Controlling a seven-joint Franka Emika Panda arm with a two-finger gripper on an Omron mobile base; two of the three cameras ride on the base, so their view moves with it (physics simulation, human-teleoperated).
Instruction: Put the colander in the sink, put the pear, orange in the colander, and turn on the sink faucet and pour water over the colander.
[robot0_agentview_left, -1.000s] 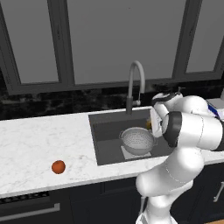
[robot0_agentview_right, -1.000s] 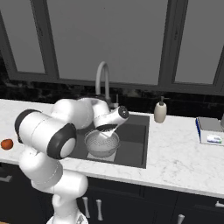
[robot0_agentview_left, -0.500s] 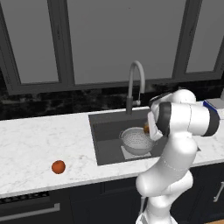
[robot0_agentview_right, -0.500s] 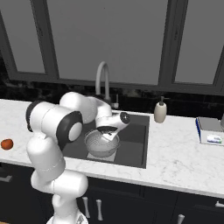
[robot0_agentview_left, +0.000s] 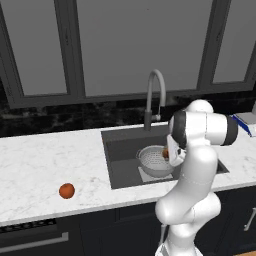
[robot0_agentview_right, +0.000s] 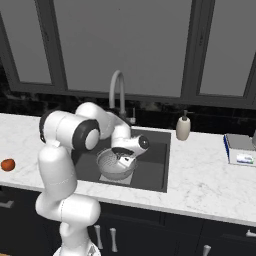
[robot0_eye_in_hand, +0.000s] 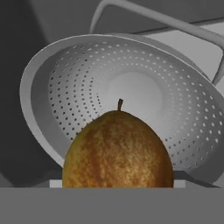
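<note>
**Pear held at the gripper above the colander in the sink**

The gripper (robot0_agentview_right: 125, 161) hangs over the colander (robot0_agentview_right: 111, 166), which sits inside the sink (robot0_agentview_right: 155, 165), on the basin's left half as the right base view shows it. In the hand view the pear (robot0_eye_in_hand: 117, 151) fills the lower middle of the frame, stem up, directly in front of the camera and between it and the perforated bowl of the colander (robot0_eye_in_hand: 78, 83); the fingertips themselves show on either side of the fruit's base. The jaws stand wide apart, and the pear lies between them, so the grip is on the pear. In the left base view a small patch of the pear (robot0_agentview_left: 165, 153) shows at the hand, just beside the colander's (robot0_agentview_left: 152, 159) right rim. The bowl holds no fruit. The sink faucet (robot0_agentview_left: 154, 95) arches up from the back edge of the sink (robot0_agentview_left: 122, 165), behind the colander, with its spout on the colander's side. The orange (robot0_agentview_left: 66, 190) lies on the white marble counter (robot0_agentview_left: 40, 165), well apart from the sink, toward the counter's front edge on the left.
</note>
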